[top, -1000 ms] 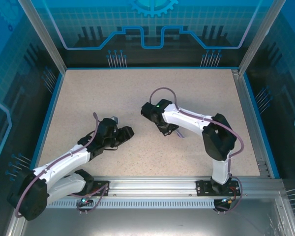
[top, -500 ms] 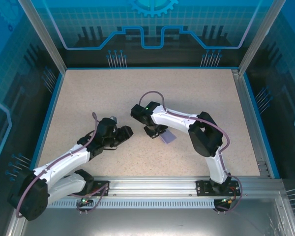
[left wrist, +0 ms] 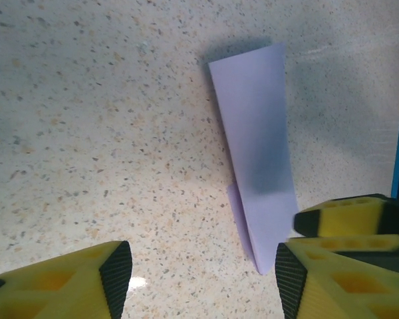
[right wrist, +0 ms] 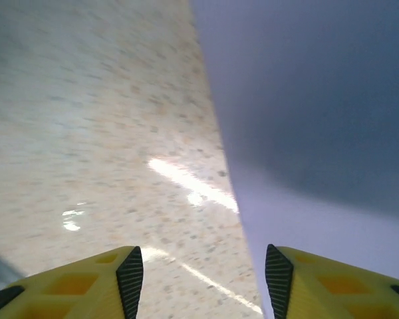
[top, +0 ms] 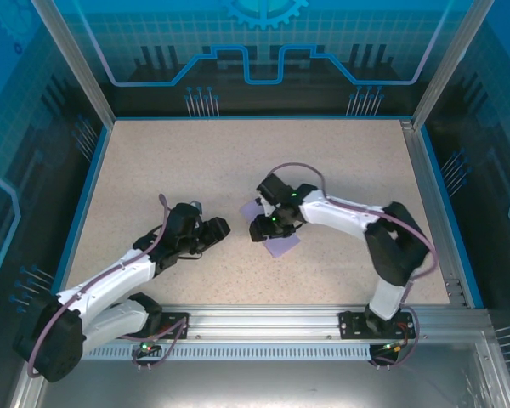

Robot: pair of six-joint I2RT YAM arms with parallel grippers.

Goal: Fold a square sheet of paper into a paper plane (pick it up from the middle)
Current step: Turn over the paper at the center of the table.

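The lavender sheet of paper (left wrist: 256, 139) is folded into a slim strip and rests on the speckled table. One end lies near my left gripper (left wrist: 203, 279), which is open with nothing between its pads and stops just short of it. From above, the paper (top: 282, 246) sits just right of centre, beside my right gripper (top: 260, 228). The right gripper (right wrist: 204, 282) is open, and the paper (right wrist: 306, 100) lies along its right-hand finger without being clamped. From above, the left gripper (top: 219, 228) is a short gap to the left.
A blue rim (top: 92, 183) and a metal frame (top: 429, 183) border the table. The front rail (top: 263, 319) carries both arm bases. The two grippers are close together near the table's middle, and open table stretches behind them.
My right gripper has opened from shut and let go of the paper. Its wrist swung left and then turned. The left arm has barely moved.
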